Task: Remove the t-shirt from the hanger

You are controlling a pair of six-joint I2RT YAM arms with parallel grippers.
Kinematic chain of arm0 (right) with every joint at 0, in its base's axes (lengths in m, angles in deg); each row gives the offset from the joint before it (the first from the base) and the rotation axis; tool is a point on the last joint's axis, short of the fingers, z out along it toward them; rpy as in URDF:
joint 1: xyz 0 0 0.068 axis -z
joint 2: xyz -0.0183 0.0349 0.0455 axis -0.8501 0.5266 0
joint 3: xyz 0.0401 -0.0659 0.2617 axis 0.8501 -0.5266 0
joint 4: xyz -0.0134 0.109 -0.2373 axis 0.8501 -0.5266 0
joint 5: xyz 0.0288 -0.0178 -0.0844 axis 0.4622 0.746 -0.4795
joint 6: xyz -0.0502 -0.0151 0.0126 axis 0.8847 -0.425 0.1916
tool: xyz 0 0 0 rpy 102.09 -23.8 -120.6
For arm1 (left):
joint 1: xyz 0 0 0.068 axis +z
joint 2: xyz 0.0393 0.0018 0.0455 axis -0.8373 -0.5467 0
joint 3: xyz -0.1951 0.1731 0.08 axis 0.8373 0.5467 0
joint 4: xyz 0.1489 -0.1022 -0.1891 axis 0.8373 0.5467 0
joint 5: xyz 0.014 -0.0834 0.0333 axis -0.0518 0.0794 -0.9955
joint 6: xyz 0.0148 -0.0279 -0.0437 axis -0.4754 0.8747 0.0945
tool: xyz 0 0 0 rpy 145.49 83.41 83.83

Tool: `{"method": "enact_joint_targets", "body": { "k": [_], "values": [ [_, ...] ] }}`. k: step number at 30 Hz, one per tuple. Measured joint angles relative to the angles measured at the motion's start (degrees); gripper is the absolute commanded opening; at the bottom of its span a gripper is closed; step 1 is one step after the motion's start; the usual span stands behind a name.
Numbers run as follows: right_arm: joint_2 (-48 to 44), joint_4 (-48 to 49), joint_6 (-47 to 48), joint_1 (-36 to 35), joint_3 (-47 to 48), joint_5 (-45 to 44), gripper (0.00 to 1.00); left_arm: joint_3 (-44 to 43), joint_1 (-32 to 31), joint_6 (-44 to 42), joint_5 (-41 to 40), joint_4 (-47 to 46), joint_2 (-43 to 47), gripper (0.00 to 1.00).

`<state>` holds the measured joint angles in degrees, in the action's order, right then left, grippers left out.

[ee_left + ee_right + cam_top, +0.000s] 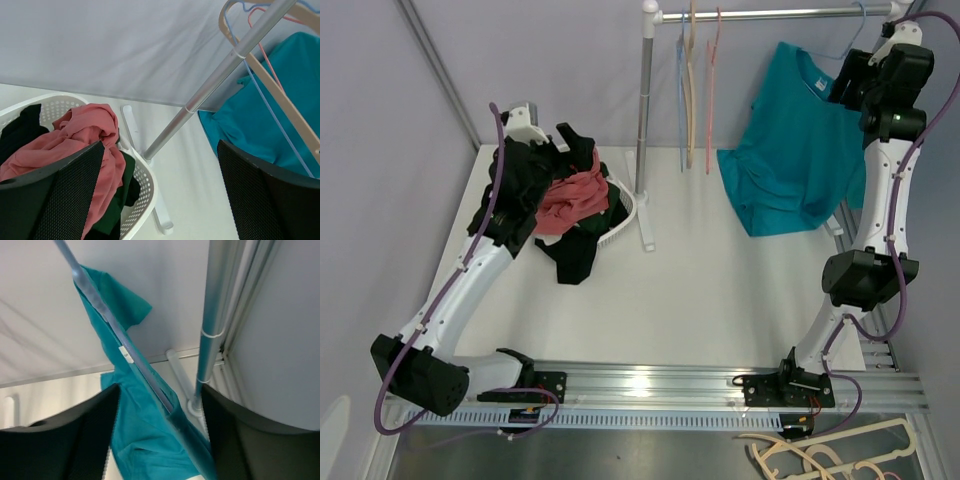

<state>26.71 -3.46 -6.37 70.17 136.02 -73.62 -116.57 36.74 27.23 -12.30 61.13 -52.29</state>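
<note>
A teal t-shirt [795, 150] hangs on a pale blue hanger [847, 45] from the rail [770, 14] at the back right. My right gripper [842, 82] is up at the shirt's right shoulder. In the right wrist view it [160, 440] is open, with the hanger's arm [107, 315] and the teal cloth [145, 430] running down between the jaws. My left gripper [560, 150] is open and empty above the laundry basket [620, 225]. The left wrist view shows the shirt [265, 130] at the right.
The white basket [145, 185] holds a pink garment [575, 195] and dark clothes. The rack's left pole [646, 100] stands on the table beside it. Empty hangers [695, 90] hang on the rail. The rack's right post [212, 315] is close to my right gripper. Loose hangers [830, 450] lie at the front.
</note>
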Motion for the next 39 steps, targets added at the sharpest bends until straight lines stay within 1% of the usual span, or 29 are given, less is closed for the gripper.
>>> {"method": "enact_joint_targets", "body": {
  "k": [3,5,7,12,17,19,20,25,26,27,30,32,33,35,39],
  "values": [
    [1.4,0.2,0.0,0.1,0.0,1.6,0.54,0.5,-0.4,-0.9,-0.5,0.0,-0.1,0.99],
    [1.8,0.4,-0.2,0.1,0.0,2.8,0.55,0.5,-0.5,-1.2,-0.8,-0.1,-0.2,1.0],
    [1.9,0.8,-0.3,0.1,-0.1,4.0,0.58,0.6,-0.7,-1.6,-1.2,-0.2,-0.2,0.99],
    [1.8,3.3,-0.5,0.1,-0.2,6.4,0.59,1.4,-2.3,-3.0,-2.7,-0.7,-0.2,1.0],
    [1.7,3.6,-1.4,0.2,0.2,8.8,0.53,1.7,-3.2,-4.0,-3.4,-0.7,-0.2,0.99],
    [1.7,3.8,-1.8,0.1,0.3,9.5,0.46,1.7,-3.4,-4.2,-3.8,-0.7,-0.2,0.99],
    [1.7,3.8,-2.0,0.1,0.4,9.7,0.45,1.7,-3.5,-4.2,-3.9,-0.7,-0.2,1.0],
    [1.7,4.3,-2.6,0.2,0.4,10.3,0.42,1.7,-4.1,-4.6,-4.3,-0.7,-0.2,0.99],
    [1.7,4.4,-2.7,0.2,0.4,10.4,0.4,1.7,-4.3,-4.7,-4.4,-0.7,-0.2,0.99],
    [1.7,4.5,-2.8,0.2,0.4,10.5,0.31,1.7,-4.6,-4.7,-4.4,-0.7,-0.2,1.0],
    [1.7,5.2,-3.1,0.2,0.4,10.7,0.28,1.9,-5.1,-4.7,-4.4,-0.7,-0.2,0.99],
    [1.7,5.9,-3.3,0.2,0.4,10.7,0.21,1.8,-5.3,-4.7,-4.4,-0.7,-0.4,0.99],
    [1.7,6.1,-3.4,0.2,0.4,10.7,0.13,1.8,-5.5,-4.7,-4.4,-0.8,-0.5,1.0],
    [1.7,6.6,-3.6,0.2,0.4,11.0,0.0,1.9,-5.8,-4.7,-4.4,-0.8,-0.8,0.99],
    [1.7,7.0,-4.6,0.2,0.4,11.7,0.0,1.9,-6.2,-4.7,-4.0,-0.8,-1.6,0.99]
  ]
}}
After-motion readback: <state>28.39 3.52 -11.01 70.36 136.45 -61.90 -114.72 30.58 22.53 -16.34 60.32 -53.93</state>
